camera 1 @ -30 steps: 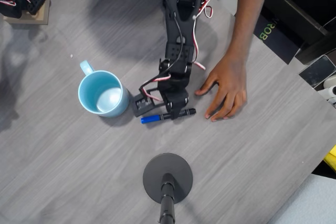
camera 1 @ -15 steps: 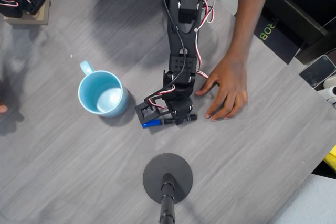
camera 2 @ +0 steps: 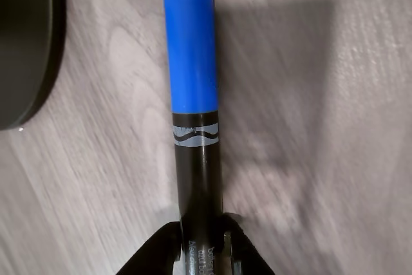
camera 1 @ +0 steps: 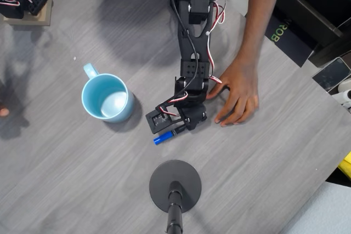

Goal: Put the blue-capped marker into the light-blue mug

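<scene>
With jaws pinching the blue-capped marker (camera 2: 193, 94) by its barrel, lift clear, then swing toward the light-blue mug (camera 1: 108, 98) at nine o'clock.

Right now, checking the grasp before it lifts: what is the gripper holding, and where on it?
The gripper holds the blue-capped marker by its black barrel, cap end sticking out.

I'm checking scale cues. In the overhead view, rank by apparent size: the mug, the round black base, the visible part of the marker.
Round black base and mug: too alike to rank. Smallest: marker.
</scene>
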